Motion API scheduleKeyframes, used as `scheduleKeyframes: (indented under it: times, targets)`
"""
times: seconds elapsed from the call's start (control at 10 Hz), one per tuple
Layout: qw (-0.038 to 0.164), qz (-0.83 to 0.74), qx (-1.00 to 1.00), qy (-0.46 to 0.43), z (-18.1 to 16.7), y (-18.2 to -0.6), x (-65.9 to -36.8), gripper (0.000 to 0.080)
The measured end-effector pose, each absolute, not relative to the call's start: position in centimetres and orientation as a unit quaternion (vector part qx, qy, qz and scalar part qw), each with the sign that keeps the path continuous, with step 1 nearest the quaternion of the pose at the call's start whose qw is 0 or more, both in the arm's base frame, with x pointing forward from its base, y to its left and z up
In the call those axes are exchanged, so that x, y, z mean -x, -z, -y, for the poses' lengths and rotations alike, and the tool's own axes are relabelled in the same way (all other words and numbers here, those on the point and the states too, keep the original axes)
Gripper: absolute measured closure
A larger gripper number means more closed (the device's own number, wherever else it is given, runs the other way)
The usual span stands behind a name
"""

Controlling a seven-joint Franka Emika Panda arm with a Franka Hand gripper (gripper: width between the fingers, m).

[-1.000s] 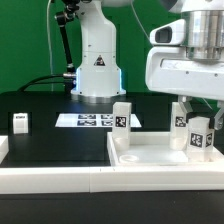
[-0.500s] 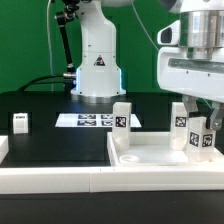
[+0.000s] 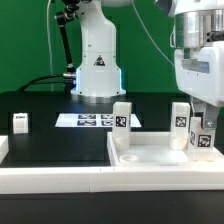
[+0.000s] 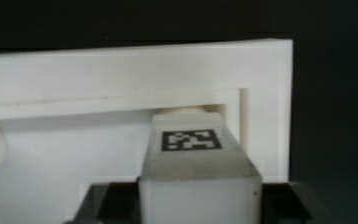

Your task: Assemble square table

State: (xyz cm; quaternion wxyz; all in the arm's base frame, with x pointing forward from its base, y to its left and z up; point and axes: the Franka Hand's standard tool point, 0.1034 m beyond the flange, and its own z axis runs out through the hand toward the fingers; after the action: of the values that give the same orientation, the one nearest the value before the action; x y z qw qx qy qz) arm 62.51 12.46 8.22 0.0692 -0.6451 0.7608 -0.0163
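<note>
The square table's white slab (image 3: 150, 152) lies at the exterior view's lower right, raised rim up. Two white tagged legs (image 3: 122, 117) (image 3: 180, 116) stand upright at its far side. My gripper (image 3: 204, 126) is shut on a third leg (image 3: 203, 142) and holds it upright over the slab's near right corner. In the wrist view this leg (image 4: 202, 165) shows its tag, clamped between the dark fingers (image 4: 114, 202), with the slab's corner and rim (image 4: 131, 75) beyond it. Another leg (image 3: 20, 122) lies loose far to the exterior view's left.
The robot's white base (image 3: 97, 65) stands at the back centre, with the marker board (image 3: 88, 120) flat in front of it. A long white rail (image 3: 50, 180) borders the black surface along the front, with a white block (image 3: 3, 148) at the exterior view's left edge.
The arm has kept the held leg at the slab's near right corner. The grip has not changed and the other legs have not moved.
</note>
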Motion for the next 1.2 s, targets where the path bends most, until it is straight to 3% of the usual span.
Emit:
scheduleKeyframes:
  times: [0.2,0.3,0.4,0.5,0.6,0.7,0.8,1.2]
  targets:
    - [0.08,-0.795,0.602,0.018,-12.38,-8.24,-62.61,0.0509]
    - [0.082,-0.812,0.578,0.014,-12.52,-8.14,-62.56,0.04]
    - [0.082,-0.811,0.579,0.012,-12.71,-8.05,-62.49,0.04]
    - [0.08,-0.802,0.592,0.012,-12.65,-7.98,-62.45,0.0231]
    - [0.051,-0.759,0.649,-0.005,-12.45,-7.79,-61.98,0.0231]
    - [0.047,-0.742,0.669,-0.008,-12.55,-8.0,-62.58,0.0165]
    - [0.053,-0.72,0.691,0.001,-12.67,-8.0,-62.84,0.0154]
    - [0.046,-0.603,0.796,0.007,-12.4,-7.89,-62.72,0.015]
